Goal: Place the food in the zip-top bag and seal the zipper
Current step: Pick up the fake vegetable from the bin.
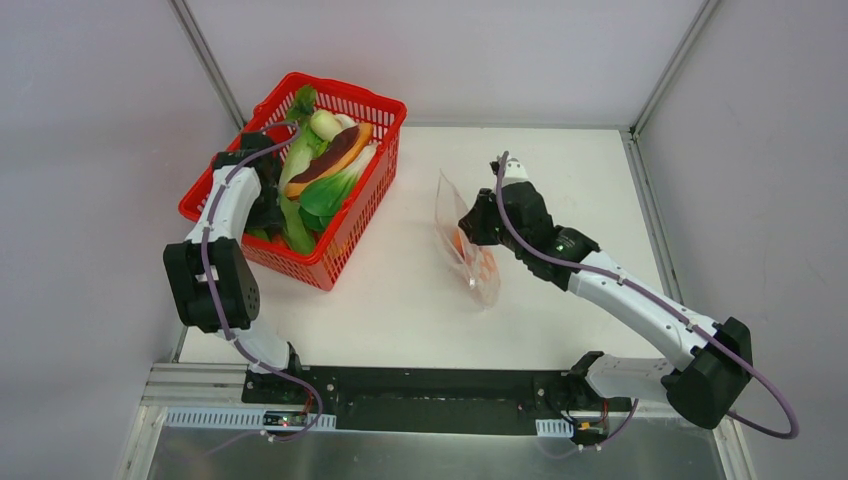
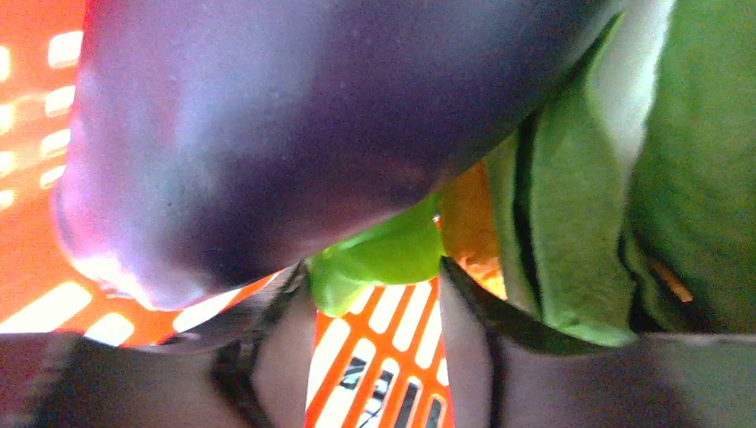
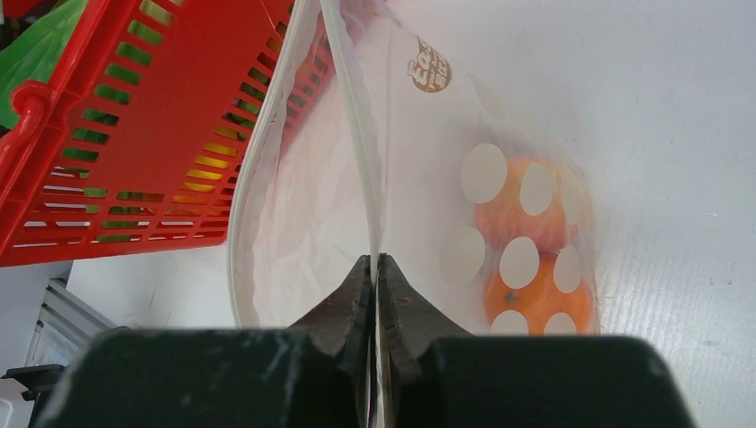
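Observation:
The red basket [image 1: 355,100] holds the food: green leafy pieces [image 1: 300,190], a pale piece [image 1: 327,124] and a dark eggplant [image 1: 322,165]. My left gripper [image 1: 268,202] is down inside the basket. In the left wrist view it [image 2: 374,352] is open, with the dark purple eggplant [image 2: 267,134] and a green leaf [image 2: 379,254] just beyond its tips. My right gripper [image 1: 478,218] is shut on the rim of the zip-top bag [image 1: 462,245]. In the right wrist view the jaws [image 3: 375,260] pinch the zipper strip [image 3: 357,116]. The bag's mouth is open, and orange fruit [image 3: 535,299] lies inside.
The basket [image 3: 134,116] stands just left of the bag on the white table [image 1: 560,160]. Grey walls enclose the table at the back and sides. A metal rail [image 1: 400,400] with the arm bases runs along the near edge.

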Controlling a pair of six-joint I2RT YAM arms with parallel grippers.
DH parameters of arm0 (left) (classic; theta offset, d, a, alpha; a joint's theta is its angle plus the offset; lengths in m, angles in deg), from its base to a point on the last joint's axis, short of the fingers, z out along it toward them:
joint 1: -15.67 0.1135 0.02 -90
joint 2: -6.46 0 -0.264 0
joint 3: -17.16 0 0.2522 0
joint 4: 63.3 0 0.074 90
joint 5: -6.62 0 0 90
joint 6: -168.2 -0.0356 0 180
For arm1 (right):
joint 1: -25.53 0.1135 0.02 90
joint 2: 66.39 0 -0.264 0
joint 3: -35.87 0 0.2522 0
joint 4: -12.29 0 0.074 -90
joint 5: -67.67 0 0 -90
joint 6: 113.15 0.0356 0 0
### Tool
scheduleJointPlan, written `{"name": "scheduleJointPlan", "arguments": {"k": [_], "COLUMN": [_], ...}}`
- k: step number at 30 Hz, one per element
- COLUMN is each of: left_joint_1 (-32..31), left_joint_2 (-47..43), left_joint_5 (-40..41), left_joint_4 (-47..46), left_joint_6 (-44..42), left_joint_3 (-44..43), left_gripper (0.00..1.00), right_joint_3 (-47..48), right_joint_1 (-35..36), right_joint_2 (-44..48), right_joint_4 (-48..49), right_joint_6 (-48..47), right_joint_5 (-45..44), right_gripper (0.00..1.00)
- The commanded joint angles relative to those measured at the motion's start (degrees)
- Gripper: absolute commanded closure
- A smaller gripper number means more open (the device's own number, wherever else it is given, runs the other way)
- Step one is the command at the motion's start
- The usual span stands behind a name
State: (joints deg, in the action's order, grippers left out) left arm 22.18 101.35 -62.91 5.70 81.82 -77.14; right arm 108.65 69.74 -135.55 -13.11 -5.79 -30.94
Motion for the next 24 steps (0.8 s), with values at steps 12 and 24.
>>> {"name": "scheduleJointPlan", "arguments": {"k": [12,24], "left_joint_1": [0.7,0.7], "left_joint_2": [-8.8,-20.8], "left_joint_5": [-0.2,-9.6], "left_joint_4": [-0.1,0.1], "left_joint_6": [-0.3,0.2], "left_joint_3": [0.7,-2.7], "left_gripper": [1.00,1.00], "right_joint_3": [-1.0,-1.0], "right_joint_1": [-1.2,-1.3], "right_joint_2": [1.7,1.8], "right_joint_4": [2.6,2.9], "right_joint_6": [0.6,1.4], "right_joint_5": [1.8,2.2], "right_gripper": [0.92,0.92]}}
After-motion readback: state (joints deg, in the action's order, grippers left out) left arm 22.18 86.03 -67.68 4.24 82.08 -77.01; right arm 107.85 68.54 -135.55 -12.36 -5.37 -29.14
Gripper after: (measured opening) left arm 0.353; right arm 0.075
